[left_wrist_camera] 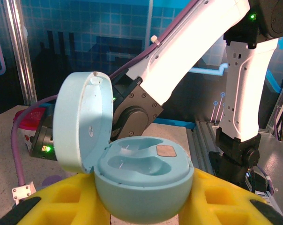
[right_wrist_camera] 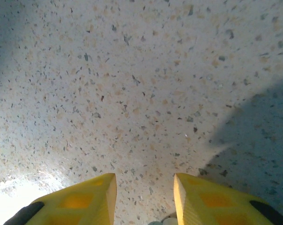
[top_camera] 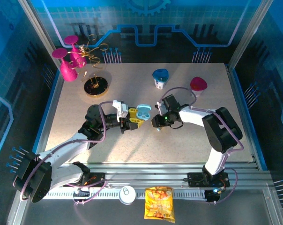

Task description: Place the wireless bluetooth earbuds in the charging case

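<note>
Overhead first: your left gripper (top_camera: 137,117) is clamping a pale blue, rounded plastic charging case (top_camera: 143,112), lid hinged open, over the middle of the speckled beige table (top_camera: 132,150). Your right gripper (top_camera: 158,121) is hovering just beside the case, pointing down at the surface. The wireless bluetooth earbuds are not resolving at this distance. Two magenta goblets (top_camera: 66,63), a gold wire stand (top_camera: 95,86), a blue-lidded cup (top_camera: 160,78) and a pink-lidded cup (top_camera: 198,85) are standing well apart at the far side. A tin can (top_camera: 127,194) and an orange snack bag (top_camera: 159,204) are lying by the arm bases. None of these is blocking the gap between the grippers.

Left wrist: the yellow fingers (left_wrist_camera: 62,206) are pinching the case's bowl from both sides. Both moulded wells are sitting empty, and the lid is tilting up on the left. The white right arm is crossing close behind.

Right wrist: the yellow fingers (right_wrist_camera: 85,201) are spread, with only bare table beyond their tips. A small pale rounded object (right_wrist_camera: 162,220) is peeking in at the bottom edge between them; you cannot tell whether it is a bud.

Judgement: the case is open and presented, no bud is seated, and both insertions remain. The raised lid and the closeness of the two grippers are the likely crowding.
</note>
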You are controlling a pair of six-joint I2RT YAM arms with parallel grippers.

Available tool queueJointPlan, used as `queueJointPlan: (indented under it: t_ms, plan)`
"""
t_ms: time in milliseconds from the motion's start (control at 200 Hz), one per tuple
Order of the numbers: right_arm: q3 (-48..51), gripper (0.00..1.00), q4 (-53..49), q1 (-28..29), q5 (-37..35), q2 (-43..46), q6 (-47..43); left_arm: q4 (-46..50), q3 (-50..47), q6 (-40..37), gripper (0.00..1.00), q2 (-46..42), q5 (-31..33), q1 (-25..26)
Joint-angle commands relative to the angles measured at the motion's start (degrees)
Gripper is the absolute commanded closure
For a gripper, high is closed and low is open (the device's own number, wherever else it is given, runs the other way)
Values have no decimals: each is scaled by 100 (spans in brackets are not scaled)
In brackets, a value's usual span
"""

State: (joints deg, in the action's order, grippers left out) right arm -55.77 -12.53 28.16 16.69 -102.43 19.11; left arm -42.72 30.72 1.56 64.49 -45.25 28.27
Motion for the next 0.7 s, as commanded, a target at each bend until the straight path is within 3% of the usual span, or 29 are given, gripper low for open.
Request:
queueJointPlan:
  t_ms: [0,520,695]
  plan:
    - [55,64,-109,0,264,-15,-137,-193,22,48,65,-119,-116,-41]
    - [1277,66,-169,136,533,1089,100,-272,50,94,66,-61,-167,-41]
    - [1243,66,-321,138,234,1412,47,-252,87,77,66,-33,-182,-45]
